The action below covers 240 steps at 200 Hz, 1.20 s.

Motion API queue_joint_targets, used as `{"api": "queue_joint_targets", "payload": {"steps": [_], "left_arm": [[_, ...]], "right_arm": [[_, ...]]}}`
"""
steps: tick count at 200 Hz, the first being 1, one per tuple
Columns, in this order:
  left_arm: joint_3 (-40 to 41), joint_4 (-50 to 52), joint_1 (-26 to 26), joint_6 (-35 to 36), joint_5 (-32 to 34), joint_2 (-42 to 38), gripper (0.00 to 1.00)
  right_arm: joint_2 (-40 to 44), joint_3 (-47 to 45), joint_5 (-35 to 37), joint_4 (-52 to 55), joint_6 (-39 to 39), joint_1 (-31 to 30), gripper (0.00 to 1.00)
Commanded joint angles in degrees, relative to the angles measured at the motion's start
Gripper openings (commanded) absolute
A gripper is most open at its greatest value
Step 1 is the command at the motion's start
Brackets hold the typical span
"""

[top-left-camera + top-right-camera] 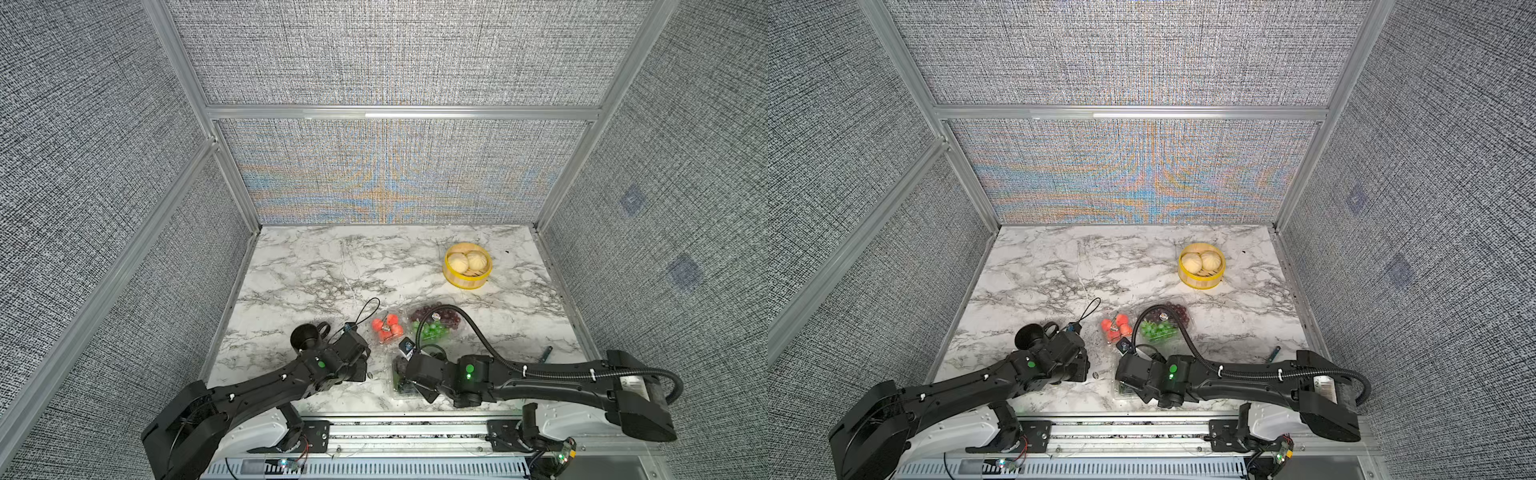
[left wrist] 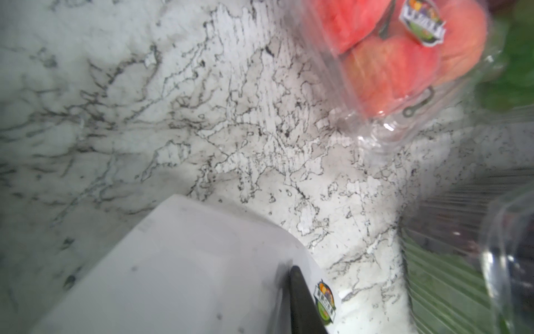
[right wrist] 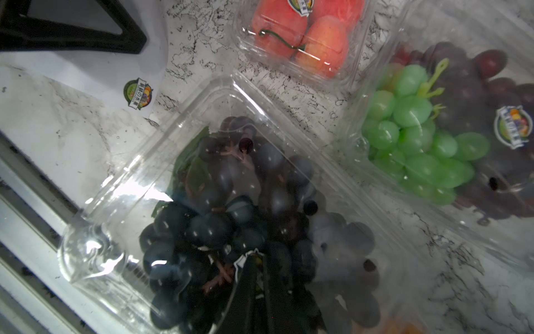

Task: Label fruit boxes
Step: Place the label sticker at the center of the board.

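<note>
Marble-pattern tabletop (image 1: 332,266): white with grey veins, glossy.

Clear plastic clamshell of dark blue-purple grapes (image 3: 202,179) sits at the near edge. Shiny lid, rounded corners.

Right gripper (image 3: 251,257) is directly over it. The black tips are low on the lid and close together, with a white-edged scrap at them. Gripping or not, I cannot tell.

Just beyond the dark-grape box is a small clear clamshell of smooth red fruit (image 1: 386,328). Beside that is a wider clear clamshell of green and purple grapes (image 1: 434,324). Each has a round printed label (image 3: 514,127) on its lid.

Left of the dark-grape box lies a flat white sticker sheet (image 2: 187,274), matte, with a single round sticker (image 3: 138,94) near its corner. Left gripper (image 1: 356,362) is over it, one black finger (image 2: 302,303) down at the paper. Its jaw gap is hidden, so I cannot tell how open it is.

Round yellow bamboo steamer (image 1: 465,284) with two pale buns stands well beyond the dark-grape box.
</note>
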<state>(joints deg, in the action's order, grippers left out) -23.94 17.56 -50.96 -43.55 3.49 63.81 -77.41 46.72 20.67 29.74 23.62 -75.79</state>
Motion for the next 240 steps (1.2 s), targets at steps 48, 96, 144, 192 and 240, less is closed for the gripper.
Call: {"api": "queue_joint_targets", "payload": {"steps": [48, 96, 144, 192, 240], "left_arm": [[-0.47, 3.39, 0.00, -1.87, 2.47, 1.04, 0.44], [-1.37, 7.60, -0.04, -4.01, 5.90, 0.94, 0.77], [-2.60, 9.05, -0.06, -5.31, 6.64, 3.35, 0.86], [-3.98, 6.00, -0.19, -6.32, 7.98, 9.62, 0.91], [-4.78, 3.72, -2.93, -7.96, 8.61, 12.19, 0.93]], "right_arm": [[-0.61, 0.68, 0.77, 1.93, 0.40, -0.85, 0.37], [5.77, -0.95, 1.23, -2.27, -1.61, -0.87, 0.47], [7.16, -1.52, 2.12, -2.84, -2.43, -0.95, 0.47], [8.73, -2.59, 3.41, -3.37, -2.43, -0.92, 0.47], [10.78, -3.75, 4.05, -3.81, -2.43, -1.01, 0.47]]}}
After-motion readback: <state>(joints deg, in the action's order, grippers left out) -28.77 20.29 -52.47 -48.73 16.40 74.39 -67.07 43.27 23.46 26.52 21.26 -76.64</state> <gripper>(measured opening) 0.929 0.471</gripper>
